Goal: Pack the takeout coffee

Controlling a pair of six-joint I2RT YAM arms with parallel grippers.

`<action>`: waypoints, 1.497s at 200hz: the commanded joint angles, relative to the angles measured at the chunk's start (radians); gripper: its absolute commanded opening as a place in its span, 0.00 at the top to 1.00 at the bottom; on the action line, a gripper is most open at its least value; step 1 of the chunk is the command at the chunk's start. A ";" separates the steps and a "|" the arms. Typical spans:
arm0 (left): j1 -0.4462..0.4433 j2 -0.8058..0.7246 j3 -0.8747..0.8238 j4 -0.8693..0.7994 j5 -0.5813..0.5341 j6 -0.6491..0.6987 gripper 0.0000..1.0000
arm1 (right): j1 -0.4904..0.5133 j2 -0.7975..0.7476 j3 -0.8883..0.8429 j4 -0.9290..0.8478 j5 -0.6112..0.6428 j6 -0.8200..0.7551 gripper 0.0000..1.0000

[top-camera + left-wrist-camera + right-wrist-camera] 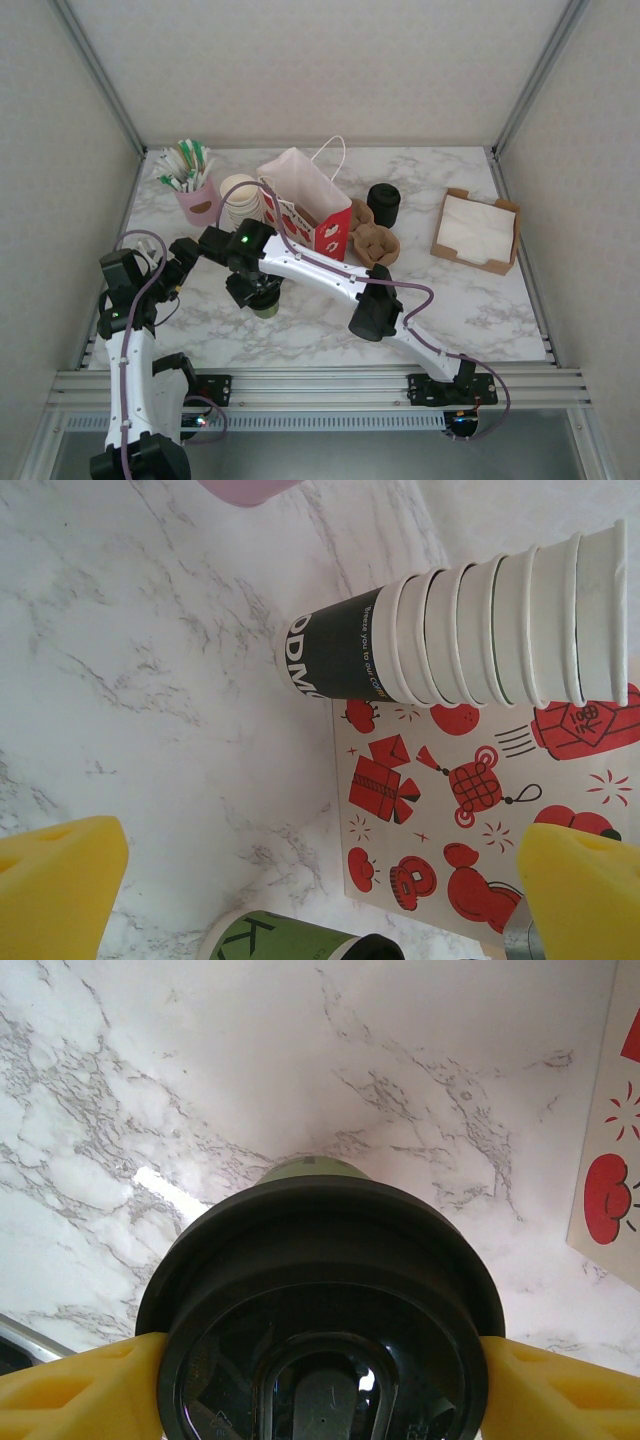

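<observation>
Right jaws are being closed on the coffee (320, 1260), with yellow pads (70, 1390) touching its black lid on both sides; left jaws are being held wide open on nothing. The coffee is standing upright on the counter (480, 310), left of centre, on the near side of the bag (305, 195). The grasping step is judged to be in hand; next, a level lift and a carry over the bag's open mouth are being called for. "ODM" is being shown on the stacked cups (500, 620), "K" on the coffee's green side.
</observation>
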 commanded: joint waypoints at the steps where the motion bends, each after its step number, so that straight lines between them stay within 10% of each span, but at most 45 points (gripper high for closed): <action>1: 0.011 -0.007 -0.015 0.032 0.028 0.019 0.00 | 0.006 -0.065 -0.030 -0.009 0.006 0.014 0.25; 78: -0.068 -0.034 0.155 0.015 -0.092 0.032 0.00 | 0.024 -0.393 -0.457 0.145 -0.034 0.080 0.26; 120: -0.271 0.144 0.401 0.074 -0.251 0.001 0.01 | 0.024 -0.613 -0.693 0.221 -0.049 0.121 0.26; 168: -0.552 0.529 0.862 0.043 -0.435 0.073 0.12 | 0.023 -0.807 -0.827 0.219 -0.025 0.155 0.25; 267: -0.594 1.502 1.933 -0.429 -0.430 0.276 0.58 | -0.017 -1.028 -0.827 0.136 0.073 0.166 0.25; 299: -0.616 1.617 1.994 -0.477 -0.442 0.330 0.63 | -0.025 -1.021 -0.739 0.098 0.105 0.147 0.25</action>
